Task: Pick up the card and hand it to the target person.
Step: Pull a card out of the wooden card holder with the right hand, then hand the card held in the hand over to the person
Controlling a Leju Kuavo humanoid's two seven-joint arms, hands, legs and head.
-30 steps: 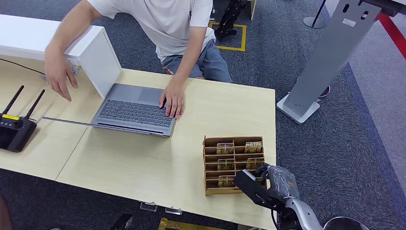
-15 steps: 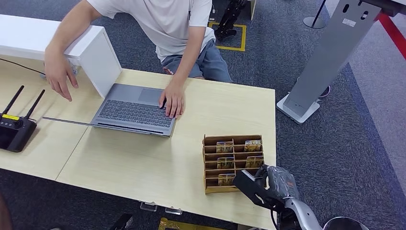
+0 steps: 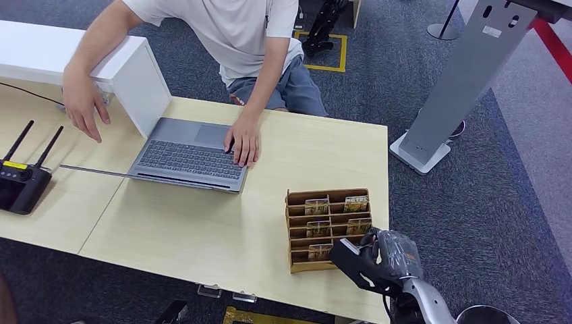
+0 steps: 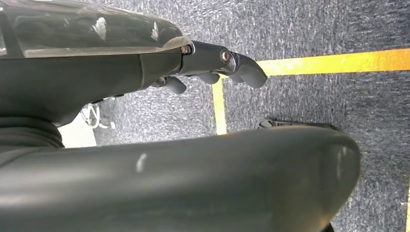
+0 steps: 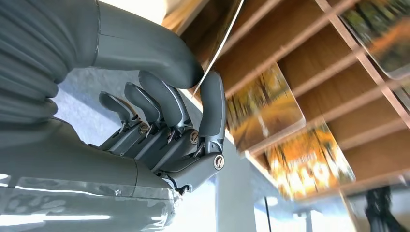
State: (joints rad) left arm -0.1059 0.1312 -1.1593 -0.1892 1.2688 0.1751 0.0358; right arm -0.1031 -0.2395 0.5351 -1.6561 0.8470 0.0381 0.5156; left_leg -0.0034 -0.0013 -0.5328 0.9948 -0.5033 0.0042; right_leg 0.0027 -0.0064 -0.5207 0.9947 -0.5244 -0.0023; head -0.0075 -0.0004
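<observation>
The card (image 5: 220, 46) shows edge-on in the right wrist view as a thin pale sliver, pinched between the thumb and a dark finger of the right hand (image 5: 164, 121) right at the wooden card rack (image 3: 297, 239); its face cannot be read from this angle. In the head view that hand (image 3: 367, 260) sits at the rack's near right corner, by the table (image 3: 202, 229) edge. The other cards in the rack (image 5: 263, 108) carry a yellow-orange printed picture, and one in the far right slot (image 3: 356, 200) reads "HOTEL". The left hand (image 4: 212, 65) hangs above dark carpet with a yellow line, fingers loosely curled and holding nothing. Across the table, a person (image 3: 236, 34) rests one hand on a grey laptop (image 3: 192, 155).
</observation>
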